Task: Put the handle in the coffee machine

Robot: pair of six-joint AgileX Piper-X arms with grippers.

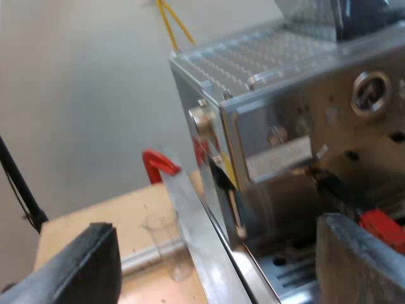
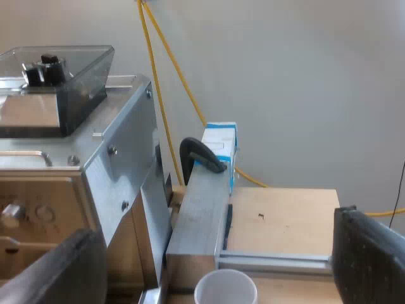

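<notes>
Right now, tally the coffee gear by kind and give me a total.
Espresso machine: 1
Red-ended holder handle: 1
Measuring glass: 1
White cup: 1
Total: 4

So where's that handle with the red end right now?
In the left wrist view, the handle sticks out from the espresso machine's front, its red end close beside one finger of the open left gripper.
</notes>
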